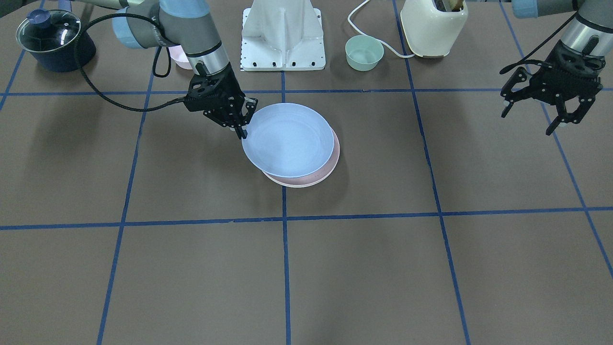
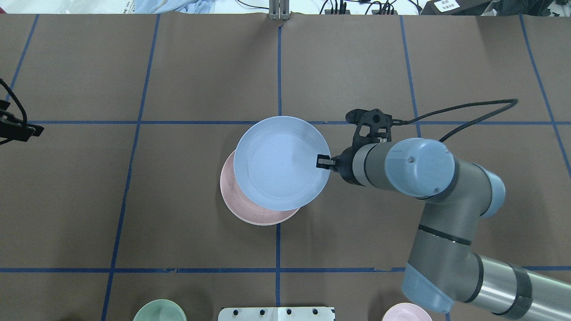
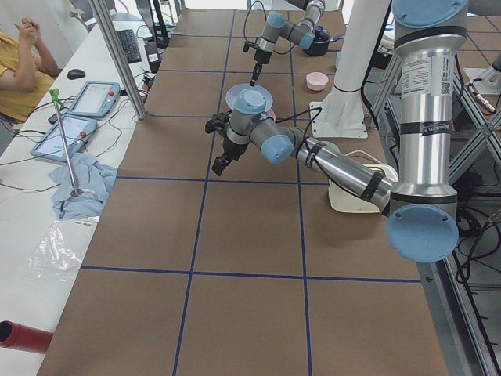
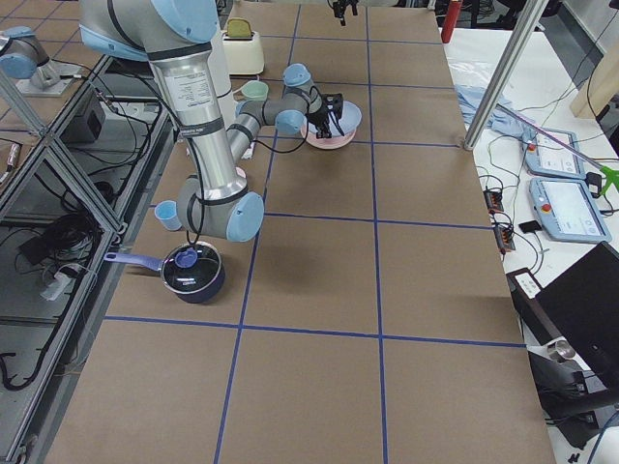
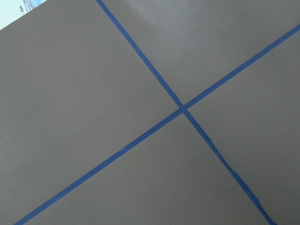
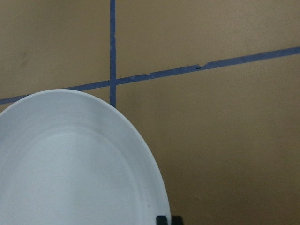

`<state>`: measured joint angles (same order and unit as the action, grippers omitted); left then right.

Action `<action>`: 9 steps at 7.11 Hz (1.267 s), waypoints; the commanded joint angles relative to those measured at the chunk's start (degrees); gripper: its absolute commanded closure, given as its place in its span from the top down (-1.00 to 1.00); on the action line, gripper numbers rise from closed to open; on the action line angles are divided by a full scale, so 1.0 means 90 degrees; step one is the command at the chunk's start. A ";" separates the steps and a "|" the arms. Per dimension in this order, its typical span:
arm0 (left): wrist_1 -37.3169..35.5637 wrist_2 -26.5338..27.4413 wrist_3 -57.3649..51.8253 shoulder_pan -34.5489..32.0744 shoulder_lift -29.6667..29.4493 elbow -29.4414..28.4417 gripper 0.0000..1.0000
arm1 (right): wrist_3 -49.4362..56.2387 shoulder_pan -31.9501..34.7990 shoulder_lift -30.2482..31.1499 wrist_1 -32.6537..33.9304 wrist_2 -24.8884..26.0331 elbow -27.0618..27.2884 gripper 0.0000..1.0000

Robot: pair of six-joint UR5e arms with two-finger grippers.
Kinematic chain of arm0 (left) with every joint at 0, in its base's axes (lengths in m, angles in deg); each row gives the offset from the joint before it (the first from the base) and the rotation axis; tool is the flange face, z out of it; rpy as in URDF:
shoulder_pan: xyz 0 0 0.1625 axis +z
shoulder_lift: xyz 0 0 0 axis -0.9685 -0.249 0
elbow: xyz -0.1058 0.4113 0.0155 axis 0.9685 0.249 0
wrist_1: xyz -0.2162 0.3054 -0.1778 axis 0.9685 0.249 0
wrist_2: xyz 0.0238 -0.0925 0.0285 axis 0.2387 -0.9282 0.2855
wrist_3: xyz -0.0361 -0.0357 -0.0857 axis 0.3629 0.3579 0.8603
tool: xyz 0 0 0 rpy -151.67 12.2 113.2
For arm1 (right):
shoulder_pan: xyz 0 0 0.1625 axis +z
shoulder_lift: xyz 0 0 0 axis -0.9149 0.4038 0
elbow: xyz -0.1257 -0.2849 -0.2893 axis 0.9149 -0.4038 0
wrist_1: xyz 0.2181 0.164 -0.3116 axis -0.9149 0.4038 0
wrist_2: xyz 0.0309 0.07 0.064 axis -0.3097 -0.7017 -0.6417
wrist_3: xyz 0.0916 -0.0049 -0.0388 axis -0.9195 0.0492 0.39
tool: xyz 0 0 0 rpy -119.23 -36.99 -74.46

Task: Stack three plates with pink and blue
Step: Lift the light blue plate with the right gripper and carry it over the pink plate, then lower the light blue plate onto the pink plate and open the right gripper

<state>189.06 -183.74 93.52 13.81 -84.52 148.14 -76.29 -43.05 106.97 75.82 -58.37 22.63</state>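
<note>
My right gripper (image 1: 243, 125) is shut on the rim of the pale blue plate (image 1: 287, 140). It holds the plate just over the pale pink plate (image 1: 330, 168), offset toward the gripper. From overhead the blue plate (image 2: 282, 162) covers most of the pink plate (image 2: 241, 206), and the right gripper (image 2: 323, 162) pinches its right edge. The right wrist view shows the blue plate (image 6: 70, 164) close up. A thin pale edge (image 1: 294, 185) shows under the pink rim; I cannot tell whether it is the cream plate. My left gripper (image 1: 541, 115) hangs open and empty, far off to the side.
A small green bowl (image 1: 364, 52), a small pink bowl (image 1: 179, 58), a cream toaster (image 1: 433, 26), a lidded dark pot (image 1: 50, 38) and the white robot base (image 1: 283, 36) line the robot's side of the table. Blue tape lines grid the brown table.
</note>
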 commanded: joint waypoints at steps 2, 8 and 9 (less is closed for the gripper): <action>0.0000 0.0000 0.0000 0.0008 -0.0006 -0.0010 1.00 | -0.0048 -0.0139 -0.0333 -0.0008 0.0204 -0.0476 -0.98; -0.0010 0.0010 -0.0019 -0.0031 -0.0006 -0.0447 1.00 | 0.1108 0.1328 -0.0450 0.1451 -0.1341 0.0059 1.00; -0.0010 0.0000 -0.0068 -0.0186 0.0004 -0.0614 1.00 | 0.2052 0.1974 -0.0257 0.1553 -0.1890 0.0080 1.00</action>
<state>189.00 -183.68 93.28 13.25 -84.54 144.76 -66.75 -32.80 103.34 86.98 -68.23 22.46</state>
